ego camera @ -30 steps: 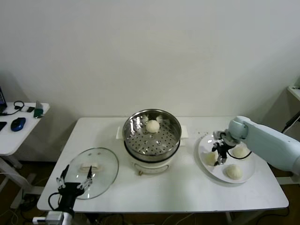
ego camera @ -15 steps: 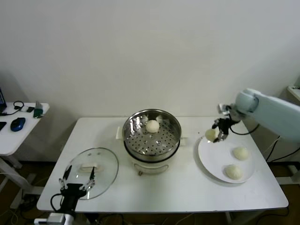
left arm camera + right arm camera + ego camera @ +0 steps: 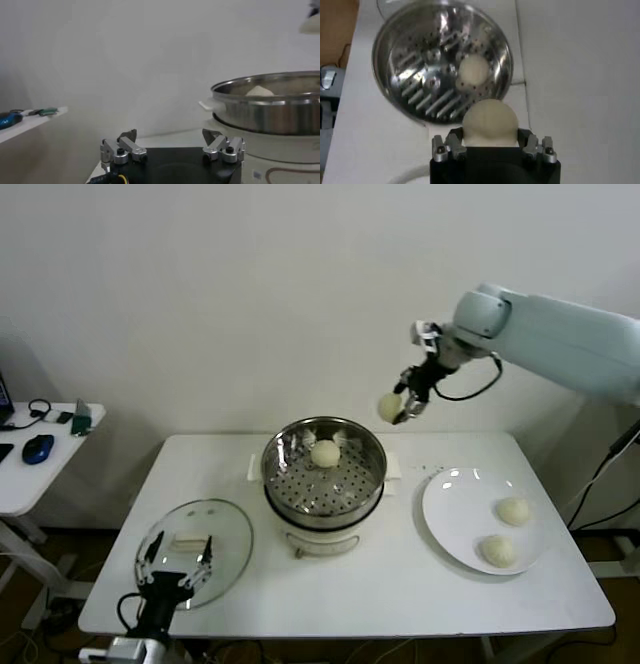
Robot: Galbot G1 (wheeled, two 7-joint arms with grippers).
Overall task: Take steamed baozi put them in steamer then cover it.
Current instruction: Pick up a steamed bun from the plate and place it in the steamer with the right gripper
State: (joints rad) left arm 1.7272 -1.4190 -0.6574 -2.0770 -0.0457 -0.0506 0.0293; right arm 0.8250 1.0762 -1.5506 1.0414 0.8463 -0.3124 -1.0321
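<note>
My right gripper (image 3: pixel 402 406) is shut on a cream-white baozi (image 3: pixel 389 407) and holds it in the air just right of and above the steamer's rim; the right wrist view shows this baozi (image 3: pixel 489 122) between the jaws. The shiny steel steamer (image 3: pixel 281 465) stands on its white base mid-table with one baozi (image 3: pixel 326 452) on the perforated tray, which also shows in the right wrist view (image 3: pixel 473 71). Two more baozi (image 3: pixel 513 510) (image 3: pixel 498 550) lie on the white plate (image 3: pixel 453 514). My left gripper (image 3: pixel 177 567) is open, low at the table's front left, over the glass lid (image 3: pixel 230 537).
A small side table (image 3: pixel 30 484) with a mouse and small items stands at the far left. The wall is close behind the table. The right arm (image 3: pixel 560 339) reaches across above the plate.
My right gripper lifted a baozi off the plate and carried it up and left towards the steamer. The left gripper has shifted a little near the lid.
</note>
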